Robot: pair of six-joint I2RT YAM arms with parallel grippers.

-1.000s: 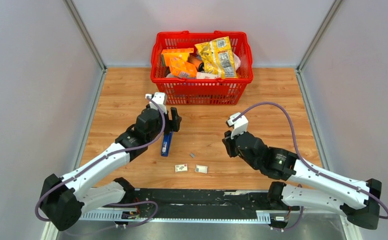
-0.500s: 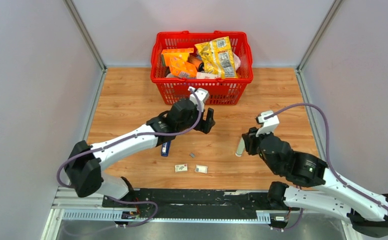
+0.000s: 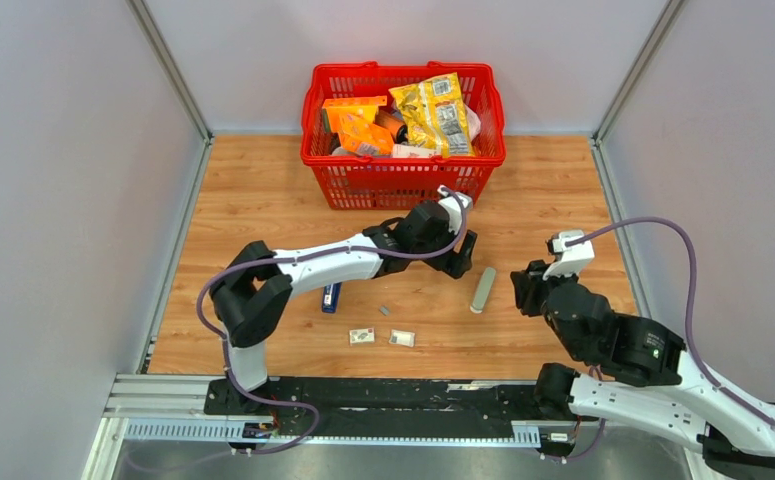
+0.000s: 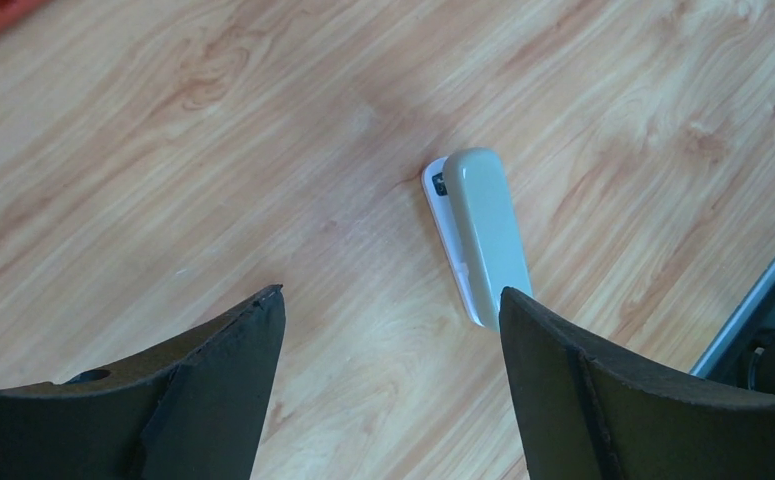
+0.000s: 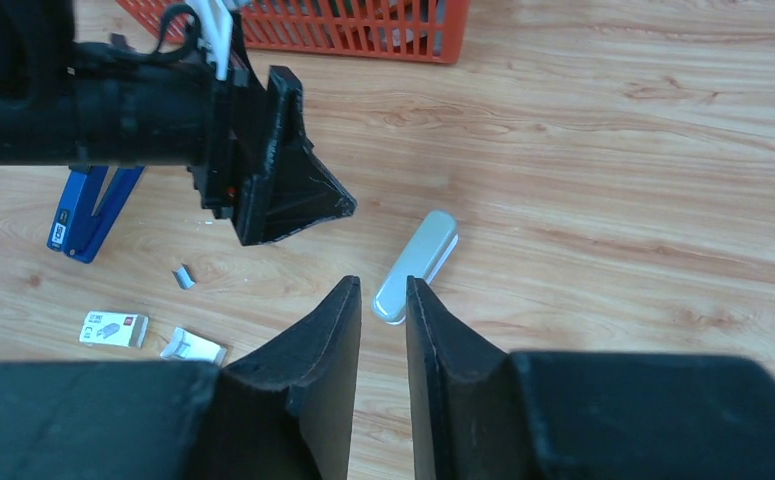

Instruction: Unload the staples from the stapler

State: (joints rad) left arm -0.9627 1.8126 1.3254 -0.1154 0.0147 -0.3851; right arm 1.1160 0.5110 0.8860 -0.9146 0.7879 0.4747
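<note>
Here we are at the wooden counter (image 3: pixel 263 200), and the left arm is stretched right across the middle. Its hand (image 4: pixel 391 297) hangs low over the boards with the fingers (image 4: pixel 218 365) spread wide and nothing between them. Just ahead of that open hand lies a pale grey oblong piece (image 4: pixel 478 235), flat on the wood and touching neither finger.

The right hand (image 5: pixel 383 285) sits on the other side of that grey piece, close to it but not on it. Its fingers are drawn nearly together with only a sliver of wood showing between them, and it grips nothing.

Now the stapler (image 5: pixel 71 235): it's back on the left side of the counter, well apart from both hands, blue, lying spread open in a V. From above, its far end is tucked under the left forearm. The staples (image 5: pixel 182 277), a small dark grey bent strip, lie on the wood just to the right of it, loose and apart from the stapler. Nearer the front edge are two small white boxes (image 5: pixel 113 328) side by side.

At the back of the counter stands a red basket (image 3: pixel 483 150) piled with orange and yellow snack packets (image 3: pixel 433 110).
</note>
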